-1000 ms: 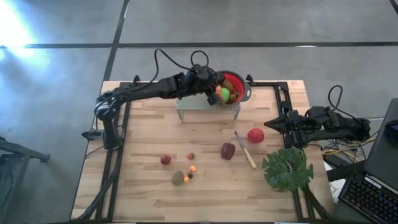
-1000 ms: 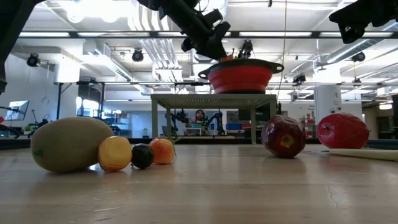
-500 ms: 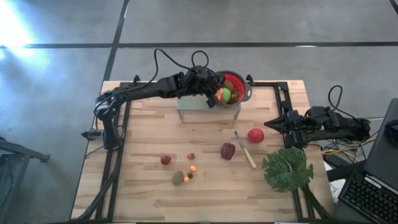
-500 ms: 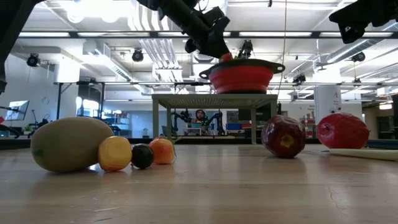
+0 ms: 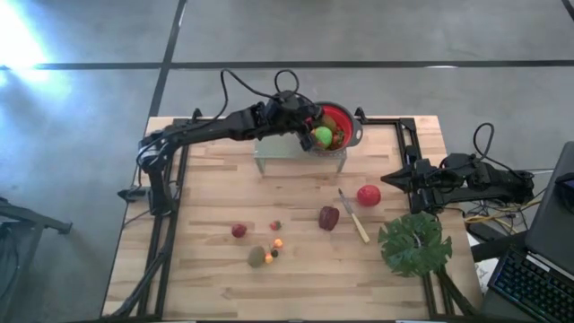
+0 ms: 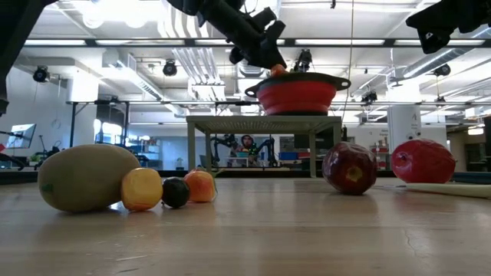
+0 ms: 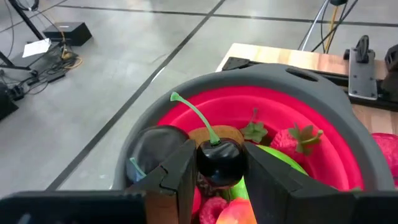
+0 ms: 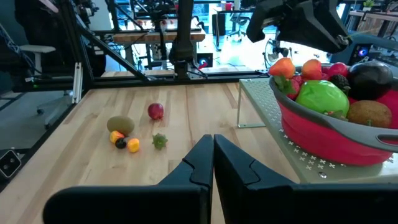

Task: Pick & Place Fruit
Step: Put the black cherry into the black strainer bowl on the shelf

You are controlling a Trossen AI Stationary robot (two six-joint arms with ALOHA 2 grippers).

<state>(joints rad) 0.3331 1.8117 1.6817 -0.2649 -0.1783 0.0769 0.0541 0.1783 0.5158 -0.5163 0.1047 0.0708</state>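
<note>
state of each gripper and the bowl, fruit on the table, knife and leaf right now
left gripper: shut on dark cherry, over red bowl
right gripper: shut, empty, at table's right edge
red bowl: on metal rack, holding fruit
red apple: loose on table
pale-handled knife: lying flat
green leaf: lying flat

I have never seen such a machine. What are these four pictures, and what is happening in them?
This is a robot with two dark arms at a wooden table. One picture looks down from above, one looks level across the tabletop, and two come from cameras on the arms' wrists. The left gripper holds a dark cherry over a red bowl that already contains fruit and stands on a small metal rack. The right gripper waits, shut and empty, at the table's right edge. A kiwi, a red apple, a maroon fruit, some small fruits, a knife and a green leaf lie on the table.
</note>
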